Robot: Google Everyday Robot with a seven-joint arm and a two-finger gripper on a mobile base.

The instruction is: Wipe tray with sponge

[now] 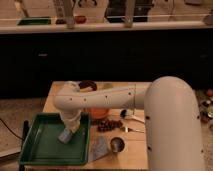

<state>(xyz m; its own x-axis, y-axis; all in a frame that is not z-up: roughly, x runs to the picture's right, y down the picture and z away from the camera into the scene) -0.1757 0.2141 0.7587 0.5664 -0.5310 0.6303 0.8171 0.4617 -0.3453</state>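
Gripper (70, 129) sits low inside tray's right half, under downturned wrist of white arm (95, 97); whether it is wide, narrow or clamped cannot be told.

Small pale grey-blue rectangular sponge (65, 135) lies directly beneath it, touching tray floor. Probably pressed flat so its broad face rubs.

Large dark green plastic tray with raised rim (42, 145) occupies front-left of light wooden table (136, 156). Its floor is bare left of sponge, leaving room for strokes.

Flat grey-blue cloth (99, 148) and small metal cup (117, 144) lie just outside tray's right rim, with orange bowl (98, 113) behind. All are off tray, so none blocks the wiping.

Judged mid-wipe.

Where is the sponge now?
In the camera view, the sponge sits on the tray, near its right rim, directly beneath the gripper and left of the cloth.
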